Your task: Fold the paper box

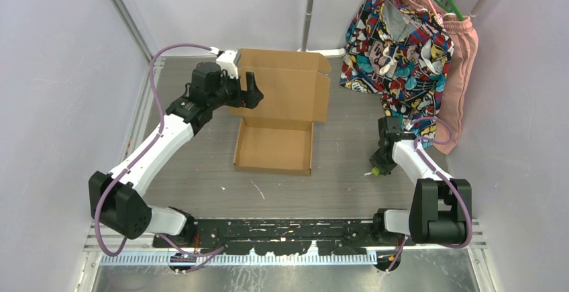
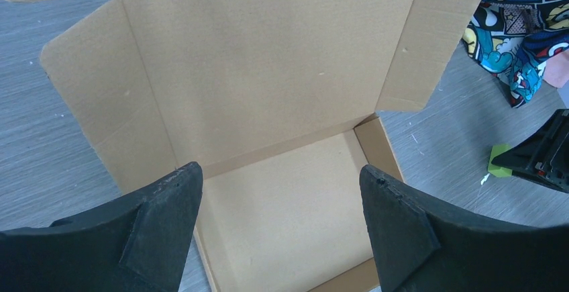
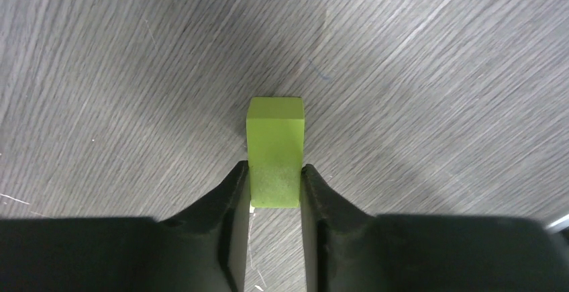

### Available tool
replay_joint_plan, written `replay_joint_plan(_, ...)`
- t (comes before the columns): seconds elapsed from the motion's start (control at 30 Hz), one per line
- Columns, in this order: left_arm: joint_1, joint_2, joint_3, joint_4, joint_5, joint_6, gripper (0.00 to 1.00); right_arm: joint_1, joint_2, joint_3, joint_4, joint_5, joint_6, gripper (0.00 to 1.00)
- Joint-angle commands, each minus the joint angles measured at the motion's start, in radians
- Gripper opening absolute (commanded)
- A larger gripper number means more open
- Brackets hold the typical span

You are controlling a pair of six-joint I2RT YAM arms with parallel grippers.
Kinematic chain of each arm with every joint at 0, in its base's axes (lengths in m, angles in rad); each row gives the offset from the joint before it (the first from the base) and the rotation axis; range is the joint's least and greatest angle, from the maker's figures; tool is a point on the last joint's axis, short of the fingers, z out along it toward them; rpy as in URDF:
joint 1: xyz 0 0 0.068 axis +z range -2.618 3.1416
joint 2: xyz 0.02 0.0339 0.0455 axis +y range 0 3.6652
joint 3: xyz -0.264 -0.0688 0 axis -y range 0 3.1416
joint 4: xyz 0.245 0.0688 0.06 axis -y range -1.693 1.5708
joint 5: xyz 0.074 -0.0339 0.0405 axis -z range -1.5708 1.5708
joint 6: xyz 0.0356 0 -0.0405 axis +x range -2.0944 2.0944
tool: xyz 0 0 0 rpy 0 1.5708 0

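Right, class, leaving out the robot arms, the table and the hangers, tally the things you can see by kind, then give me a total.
paper box: 1
green block: 1
hanging garments: 2, the patterned garment and the pink garment
Total: 4

A small green block is held by the right gripper close to the grey wood-grain table, not far from a comic-print shirt and pink garment (both hanging at the far right)
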Motion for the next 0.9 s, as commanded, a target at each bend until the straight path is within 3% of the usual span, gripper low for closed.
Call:
replay_joint_plan(0.0, 0.003, -0.051, 0.002, 0.024, 0.016, -0.014, 0.87, -0.003, -0.018, -0.003, 0.026, -0.004, 0.002, 0.15)
replay_joint_plan(0.37, 0.004, -0.047, 0.034, -0.040, -0.039, 0.010, 0.87, 0.051, -0.150, 0.086, -0.028, -0.077, -0.058, 0.01)
replay_joint_plan(0.53, 0.004, -0.041, 0.063, -0.080, -0.078, 0.026, 0.87, 0.289, -0.116, 0.296, -0.097, -0.018, -0.074, 0.01)
replay_joint_plan(0.7, 0.005, -0.047, 0.089, -0.131, -0.127, 0.035, 0.87, 0.547, 0.063, 0.528, -0.093, 0.019, -0.125, 0.01)
replay_joint_plan(0.87, 0.004, -0.076, 0.096, -0.153, -0.136, 0.021, 0.87, 0.702, 0.244, 0.687, -0.061, 0.037, -0.160, 0.01)
